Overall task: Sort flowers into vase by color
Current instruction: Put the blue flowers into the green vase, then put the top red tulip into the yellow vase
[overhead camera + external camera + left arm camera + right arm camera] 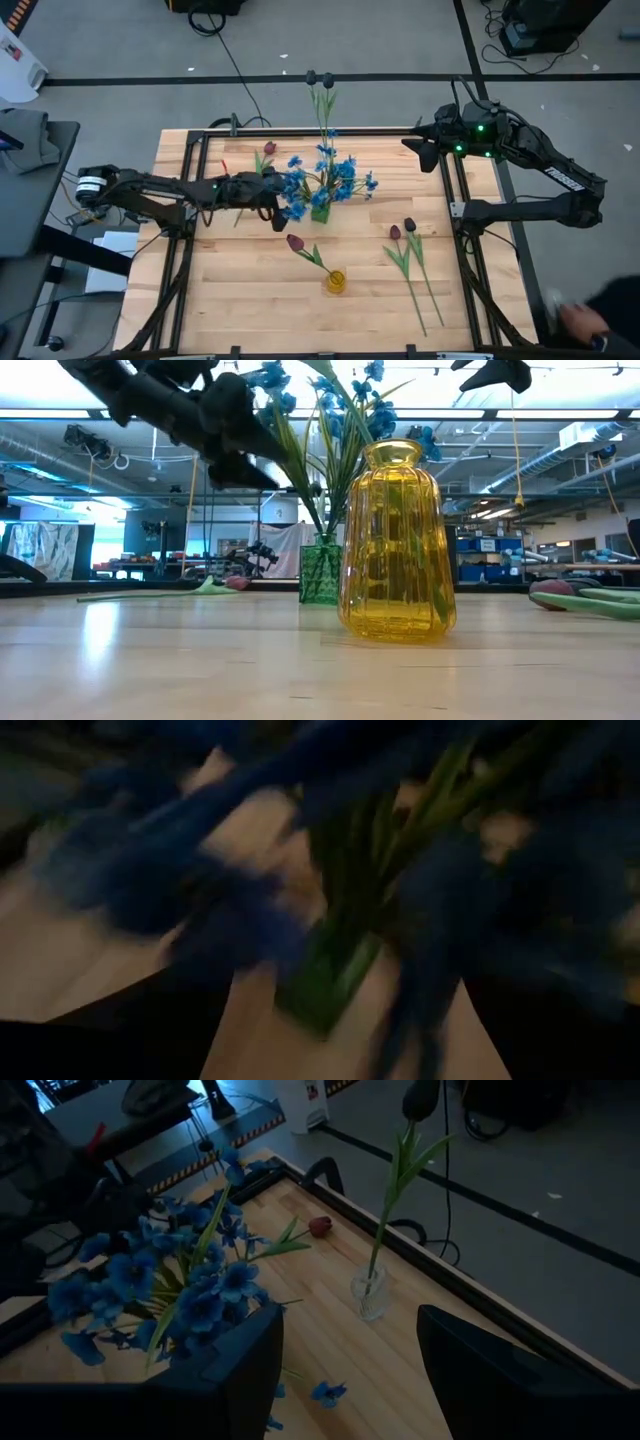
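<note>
Sprays of blue flowers (330,175) (170,1290) stand in a small green vase (320,212) (320,570) at the table's middle. My left gripper (280,198) (245,455) is raised just left of them, open, with blue blossoms before its fingers; whether it touches them I cannot tell. A yellow vase (335,282) (397,540) nearer holds one dark red tulip (295,242). Two red tulips (408,232) lie on the table's right part, and one more (268,150) (320,1227) at far left. A clear vase (370,1295) at the far edge holds dark-headed stems (420,1098). My right gripper (415,148) (350,1370) hovers open, high at far right.
A dark metal frame (190,200) runs along the table's left, right and far sides. A person's hand (575,315) shows off the table's near right corner. Bare wood lies along the near edge.
</note>
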### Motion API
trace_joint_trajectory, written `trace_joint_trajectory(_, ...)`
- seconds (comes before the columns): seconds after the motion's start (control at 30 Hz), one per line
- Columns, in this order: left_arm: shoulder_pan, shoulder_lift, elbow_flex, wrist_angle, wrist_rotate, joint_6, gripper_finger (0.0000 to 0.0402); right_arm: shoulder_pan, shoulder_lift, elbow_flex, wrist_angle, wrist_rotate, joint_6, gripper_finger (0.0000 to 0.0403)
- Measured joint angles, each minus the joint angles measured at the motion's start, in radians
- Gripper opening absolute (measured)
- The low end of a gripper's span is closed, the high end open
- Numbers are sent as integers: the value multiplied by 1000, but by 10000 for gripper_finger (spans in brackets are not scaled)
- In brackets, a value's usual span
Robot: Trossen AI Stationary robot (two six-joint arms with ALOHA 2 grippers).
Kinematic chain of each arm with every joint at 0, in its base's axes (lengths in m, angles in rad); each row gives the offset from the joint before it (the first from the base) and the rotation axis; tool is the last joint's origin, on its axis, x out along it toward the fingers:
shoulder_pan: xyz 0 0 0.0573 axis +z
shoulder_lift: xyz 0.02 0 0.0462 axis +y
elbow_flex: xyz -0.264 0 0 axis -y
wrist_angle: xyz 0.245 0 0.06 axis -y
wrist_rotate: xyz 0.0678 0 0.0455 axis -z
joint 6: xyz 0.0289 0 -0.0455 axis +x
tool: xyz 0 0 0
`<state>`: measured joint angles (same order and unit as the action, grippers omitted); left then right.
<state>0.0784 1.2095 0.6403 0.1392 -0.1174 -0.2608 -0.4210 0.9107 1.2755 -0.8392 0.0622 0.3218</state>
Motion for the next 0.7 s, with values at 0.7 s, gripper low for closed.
trace_joint_trajectory(0.7, -2, -120, 313, -846, -7, -46, 393, -1, -1, 0, -10, -2, 1, 240)
